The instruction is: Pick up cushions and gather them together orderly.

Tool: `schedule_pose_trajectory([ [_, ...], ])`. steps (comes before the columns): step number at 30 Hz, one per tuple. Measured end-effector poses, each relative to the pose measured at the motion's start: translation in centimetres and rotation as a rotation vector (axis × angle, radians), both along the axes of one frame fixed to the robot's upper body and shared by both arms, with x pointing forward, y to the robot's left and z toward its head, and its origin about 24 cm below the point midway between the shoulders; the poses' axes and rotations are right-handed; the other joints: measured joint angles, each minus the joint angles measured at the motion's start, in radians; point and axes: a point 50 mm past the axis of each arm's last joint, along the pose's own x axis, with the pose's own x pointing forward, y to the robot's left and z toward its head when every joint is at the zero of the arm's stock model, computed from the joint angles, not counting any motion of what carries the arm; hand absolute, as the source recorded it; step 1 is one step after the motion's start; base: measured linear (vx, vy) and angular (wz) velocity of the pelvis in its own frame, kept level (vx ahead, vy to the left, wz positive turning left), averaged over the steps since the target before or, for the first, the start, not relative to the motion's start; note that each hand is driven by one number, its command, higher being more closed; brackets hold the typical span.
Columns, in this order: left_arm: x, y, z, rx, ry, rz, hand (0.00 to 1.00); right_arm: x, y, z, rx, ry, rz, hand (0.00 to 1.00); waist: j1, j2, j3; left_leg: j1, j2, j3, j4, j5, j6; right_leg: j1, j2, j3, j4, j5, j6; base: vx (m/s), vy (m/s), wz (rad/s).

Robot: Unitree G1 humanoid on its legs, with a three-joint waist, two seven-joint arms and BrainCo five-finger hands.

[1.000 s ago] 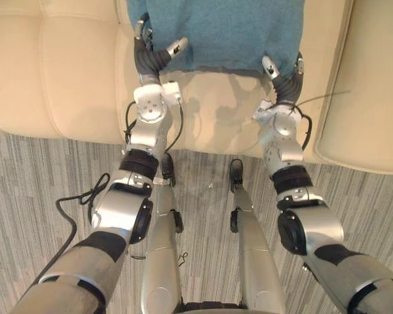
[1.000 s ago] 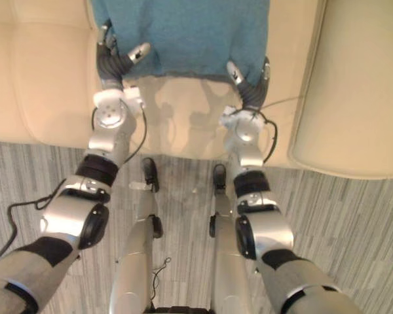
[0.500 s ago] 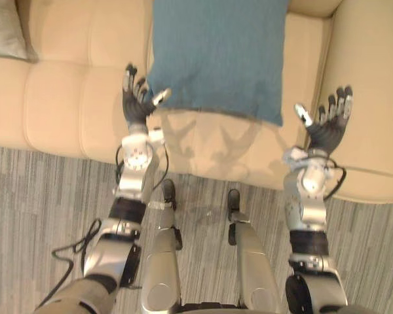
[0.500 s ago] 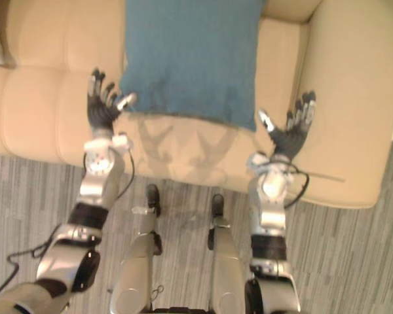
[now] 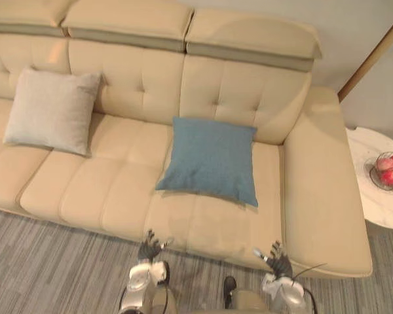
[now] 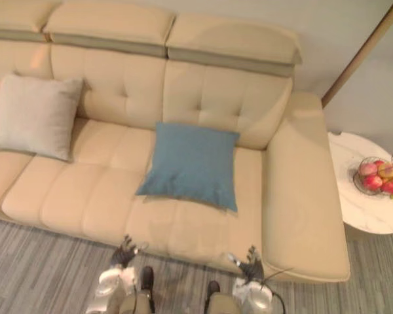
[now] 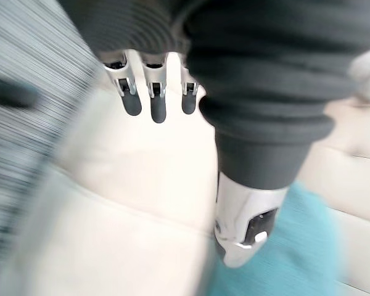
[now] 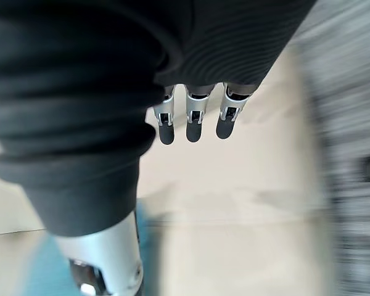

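1. Cushions lie well apart on the sofa [image 5: 111, 196]. The blue cushion [image 5: 211, 159] rests on the sofa's right-hand seat, its top edge against the backrest and its right corner near the armrest. The pale grey cushion [image 5: 51, 111] leans on the backrest toward the sofa's left end.
2. Neither cushion is held. The left hand [image 5: 149, 247] and the right hand [image 5: 277, 261] hover at the sofa's front edge, one on each side below the blue cushion. Their fingers [image 7: 151, 102] are straight, spread and released, with seat leather, carpet and part of the blue cushion past them in the wrist views.
3. The blue cushion sits fairly square and settled against the backrest. I judge it is placed there as the gathering spot.
4. The grey cushion is propped upright on its own, so the gathering looks unfinished. It probably needs carrying across the sofa to the blue one.
5. Beyond the sofa's right armrest, a round white surface [image 5: 373, 203] carries a wire bowl [image 5: 388, 171] of red fruit. They may be apples, though they are too small to be sure. The bowl is no part of the task.
6. No brand, label or writing is readable on the sofa or the cushions.
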Motion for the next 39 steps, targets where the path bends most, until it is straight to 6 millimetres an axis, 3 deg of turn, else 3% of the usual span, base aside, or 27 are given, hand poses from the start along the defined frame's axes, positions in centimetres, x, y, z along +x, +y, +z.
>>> schedule_pose_trajectory([
  [2,-2.0,0.7,-1.0,0.007,0.087,0.018,0.00,-1.4,-0.2,-0.8,0.015,0.066,-0.031,0.00,-0.001,-0.002,-0.021,0.030,-0.005,0.000,-0.022,-0.001,0.002,0.033,-0.002,0.001,-0.030,0.006,0.005,0.09,0.015,0.00],
  [10,-4.1,2.3,-1.9,0.058,0.184,-0.002,0.00,-3.0,-1.0,-1.9,0.038,0.167,-0.061,0.00,-0.002,-0.012,-0.038,0.076,-0.039,-0.001,-0.034,-0.015,0.014,0.099,-0.030,0.012,-0.095,0.026,0.025,0.06,0.035,-0.03],
  [13,-4.0,2.5,-1.8,0.070,0.189,-0.015,0.00,-2.6,-0.8,-2.0,0.048,0.173,-0.056,0.00,-0.002,-0.021,-0.032,0.076,-0.050,0.012,-0.034,-0.018,0.019,0.097,-0.038,0.031,-0.102,0.038,0.035,0.03,0.036,-0.14],
  [16,-3.1,2.5,-1.6,0.081,0.168,-0.029,0.00,-0.7,-0.6,-1.5,0.046,0.129,-0.036,0.00,0.001,-0.032,-0.005,0.062,-0.046,0.048,0.007,-0.041,0.032,0.069,-0.040,0.054,-0.066,0.066,0.059,-0.01,0.041,-0.34],
  [19,-0.8,1.8,-0.8,0.079,0.104,-0.053,0.00,1.6,-0.4,-0.5,0.024,0.059,-0.005,0.00,0.003,-0.020,0.015,-0.037,-0.013,0.067,0.162,-0.105,0.061,-0.015,-0.025,0.010,0.012,0.147,0.070,-0.09,0.051,-0.21],
  [20,-0.5,1.5,-0.7,0.071,0.087,-0.049,0.00,2.0,-0.2,-0.4,0.024,0.049,0.000,0.00,0.014,-0.010,0.019,-0.049,0.008,0.075,0.180,-0.108,0.068,-0.025,-0.029,-0.006,0.055,0.126,0.071,-0.13,0.046,0.10],
  [21,0.7,1.4,-0.1,0.074,0.049,-0.052,0.00,2.3,0.5,-0.3,0.037,0.038,0.004,0.00,0.013,-0.026,0.028,-0.073,-0.009,0.060,0.230,-0.118,0.083,-0.082,-0.051,-0.020,0.391,0.000,0.063,-0.09,0.008,0.34],
  [23,1.1,1.7,0.3,0.081,0.019,-0.045,0.00,1.7,1.2,-0.6,0.058,0.048,-0.001,0.00,0.017,-0.049,0.017,-0.111,-0.026,0.031,0.279,-0.120,0.087,-0.069,-0.051,-0.020,0.603,-0.054,0.097,-0.13,-0.028,0.53],
  [25,1.0,2.1,0.4,0.082,0.016,-0.016,0.00,2.3,1.7,-0.4,0.070,0.034,0.003,0.00,0.033,-0.060,0.010,-0.166,-0.030,0.027,0.328,-0.119,0.086,-0.030,-0.041,-0.004,0.646,-0.076,0.125,-0.25,-0.104,0.15],
  [27,0.5,2.1,0.1,0.072,0.029,0.012,0.00,3.3,1.6,0.0,0.064,0.004,0.009,0.00,0.054,-0.062,0.008,-0.225,-0.024,0.032,0.386,-0.115,0.082,0.035,-0.024,0.004,0.502,-0.138,0.106,-0.24,-0.096,-0.20],
  [28,0.2,1.1,-0.1,0.039,0.036,0.024,0.00,3.7,0.8,0.3,0.041,-0.008,0.004,0.00,0.073,-0.021,0.002,-0.260,0.006,0.035,0.368,-0.082,0.068,0.065,0.008,-0.013,0.360,-0.181,0.043,-0.25,-0.076,-0.28],
  [29,0.1,0.8,-0.1,0.024,0.032,0.037,0.00,3.9,0.6,0.4,0.034,-0.014,-0.005,0.00,0.083,-0.005,-0.003,-0.269,0.017,0.040,0.334,-0.054,0.068,0.079,0.024,-0.030,0.288,-0.194,0.019,-0.38,-0.140,-0.30],
  [31,0.3,0.3,-0.1,0.011,0.028,0.031,0.00,4.7,0.6,0.8,0.026,-0.035,-0.015,0.00,0.086,0.016,0.007,-0.271,0.032,0.046,0.259,0.032,0.059,0.106,0.050,-0.055,0.178,-0.218,-0.022,-0.32,-0.134,-0.05],
  [32,0.2,-0.2,-0.2,0.008,0.033,0.008,0.00,4.7,0.4,0.8,0.017,-0.030,-0.029,0.00,0.075,0.039,0.016,-0.266,0.046,0.050,0.207,0.104,0.060,0.106,0.068,-0.073,0.160,-0.211,-0.035,-0.48,-0.108,0.34],
  [33,0.6,-0.9,0.0,0.001,0.021,-0.014,0.00,3.9,0.3,0.5,0.022,-0.011,-0.052,0.00,0.065,0.038,0.024,-0.245,0.049,0.068,0.157,0.133,0.053,0.099,0.065,-0.121,0.160,-0.196,-0.060,-0.46,-0.068,0.36],
  [34,0.8,-1.0,0.0,-0.001,0.015,-0.020,0.00,3.6,0.5,0.3,0.028,-0.002,-0.058,0.00,0.067,0.034,0.025,-0.239,0.054,0.080,0.178,0.108,0.054,0.098,0.055,-0.140,0.162,-0.197,-0.075,-0.41,-0.015,0.26],
  [36,1.4,-0.9,0.4,0.005,-0.005,-0.016,0.00,3.3,0.3,0.2,0.022,0.008,-0.069,0.00,0.066,-0.001,0.039,-0.237,0.031,0.092,0.430,-0.060,0.089,0.094,0.000,-0.164,0.158,-0.168,-0.076,-0.28,0.024,-0.02],
  [37,1.3,-1.0,0.3,0.004,-0.004,-0.016,0.00,3.1,0.3,0.2,0.019,0.011,-0.069,0.00,0.064,-0.003,0.036,-0.236,0.032,0.089,0.472,-0.092,0.093,0.090,-0.006,-0.164,0.154,-0.161,-0.072,-0.24,0.086,0.07],
  [39,1.1,-1.5,0.2,-0.011,0.004,-0.017,0.00,2.1,-0.1,-0.2,0.010,0.037,-0.067,0.00,0.047,0.010,0.026,-0.205,0.053,0.035,0.602,-0.247,0.057,0.059,-0.020,-0.164,0.144,-0.125,-0.046,-0.19,0.196,0.09],
])
